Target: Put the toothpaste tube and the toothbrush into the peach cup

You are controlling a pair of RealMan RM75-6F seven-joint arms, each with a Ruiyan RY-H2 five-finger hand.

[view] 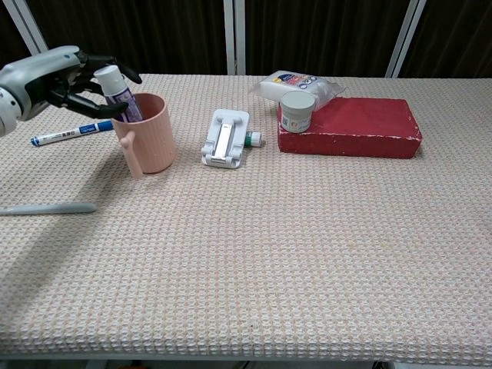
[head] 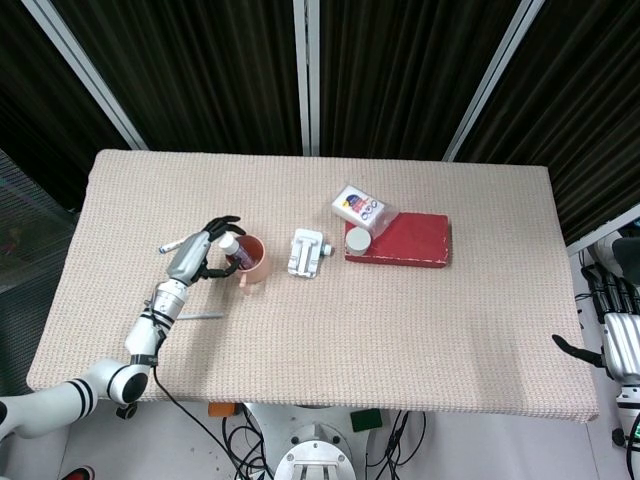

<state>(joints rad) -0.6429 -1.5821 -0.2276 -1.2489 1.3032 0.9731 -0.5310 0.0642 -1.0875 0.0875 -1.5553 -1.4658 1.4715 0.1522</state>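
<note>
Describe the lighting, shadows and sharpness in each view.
Head view: even overhead light, sharp throughout; the cup casts only a faint shadow and the curtains behind stay dark. Chest view: soft light, no glare; a diffuse shadow lies on the table left of and below the cup, under the left hand; the near table edge is slightly soft.

The lower part of the toothpaste tube [view: 119, 91] is hidden inside the peach cup [view: 146, 137]. The left hand [view: 58, 75] has its fingers around the tube's cap, but whether they touch it cannot be told. In the chest view the left edge cuts off its wrist and the end of the grey toothbrush [view: 48, 208]. The right hand [head: 612, 345] is cut off by the head view's right edge, so its fingers cannot be read. The print on the white jar [view: 297, 112] is too small to read.
</note>
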